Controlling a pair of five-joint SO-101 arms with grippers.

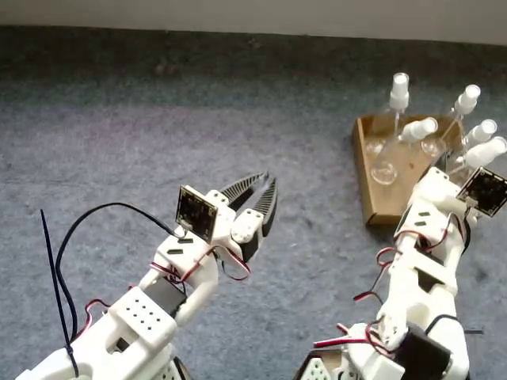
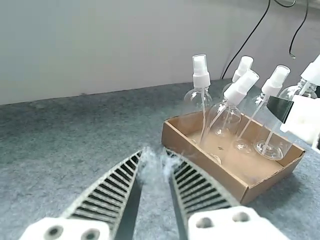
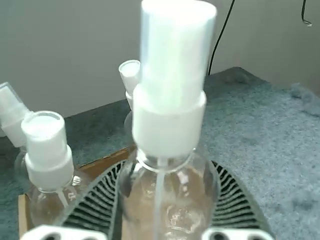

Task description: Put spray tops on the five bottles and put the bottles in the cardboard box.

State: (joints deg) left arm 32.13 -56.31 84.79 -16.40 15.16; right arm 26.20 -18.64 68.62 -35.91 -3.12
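The cardboard box [image 1: 366,170] lies at the right of the grey table. Clear bottles with white spray tops [image 1: 399,89] stand or lean in it, also seen in the left wrist view [image 2: 201,95]. My right gripper [image 3: 167,175] is shut on one more capped bottle [image 3: 170,200], held upright at the box's near right side [image 1: 489,150]. I cannot tell whether this bottle rests on the box floor. My left gripper [image 1: 268,179] hovers over bare carpet left of the box, fingers a little apart [image 2: 154,157] with nothing between them.
Grey carpet covers the table, with free room at the left and centre. A black cable [image 1: 87,226] loops beside the left arm. A pale wall [image 2: 125,40] runs behind the table.
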